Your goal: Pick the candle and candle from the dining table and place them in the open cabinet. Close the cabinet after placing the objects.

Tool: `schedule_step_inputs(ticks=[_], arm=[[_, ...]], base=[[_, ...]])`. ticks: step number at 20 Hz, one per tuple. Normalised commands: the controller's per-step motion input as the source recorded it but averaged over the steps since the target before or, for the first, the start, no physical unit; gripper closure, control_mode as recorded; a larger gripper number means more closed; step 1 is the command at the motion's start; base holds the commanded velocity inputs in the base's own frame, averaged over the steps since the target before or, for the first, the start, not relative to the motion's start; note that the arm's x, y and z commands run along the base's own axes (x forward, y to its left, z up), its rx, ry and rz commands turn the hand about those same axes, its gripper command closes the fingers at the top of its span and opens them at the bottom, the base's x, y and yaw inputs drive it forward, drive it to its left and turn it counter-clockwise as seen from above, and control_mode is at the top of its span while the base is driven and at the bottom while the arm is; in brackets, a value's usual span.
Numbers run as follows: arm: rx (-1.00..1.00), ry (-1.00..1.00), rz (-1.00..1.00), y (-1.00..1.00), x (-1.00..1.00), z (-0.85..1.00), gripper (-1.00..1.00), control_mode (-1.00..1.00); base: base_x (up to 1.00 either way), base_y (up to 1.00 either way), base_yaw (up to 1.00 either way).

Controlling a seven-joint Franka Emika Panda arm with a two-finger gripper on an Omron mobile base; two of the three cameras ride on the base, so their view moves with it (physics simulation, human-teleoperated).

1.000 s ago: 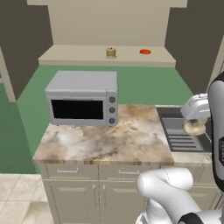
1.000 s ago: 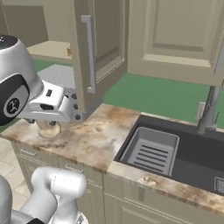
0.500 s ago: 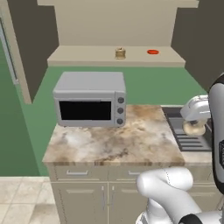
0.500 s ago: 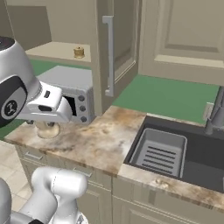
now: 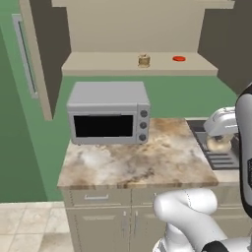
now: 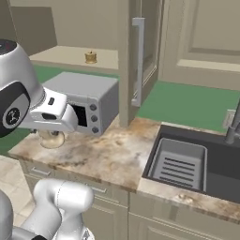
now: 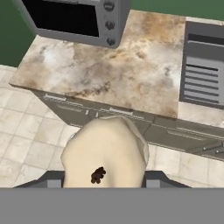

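Gripping cream candle [image 7: 104, 157], claw [image 7: 104, 181] raised.

Glossy white rounded arm [image 5: 189, 211] links, dark grey joint bands, boxy white hand housing [image 6: 49, 110] — apparently a small dark slot.

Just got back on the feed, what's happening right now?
The end effector is carrying the cream candle, held out over the floor in front of the counter. The brown candle already sits on the shelf of the open cabinet, next to a red disc. The cabinet doors are open, so the second placement and the closing are yet to be done.
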Motion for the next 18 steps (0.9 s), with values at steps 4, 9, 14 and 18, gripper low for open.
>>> schedule_step_inputs(ticks=[4,9,14,18], arm=[[0.0,0.0,0.0,0.0,0.0,0.0,1.0,1.0],[0.0,0.0,0.0,0.0,0.0,0.0,1.0,1.0],[0.0,0.0,0.0,0.0,0.0,0.0,1.0,1.0],[0.0,0.0,0.0,0.0,0.0,0.0,1.0,1.0]], base=[[0.22,0.47,-0.1],[0.81,0.37,-0.13],[0.98,0.12,-0.24],[0.4,0.04,-0.17]])
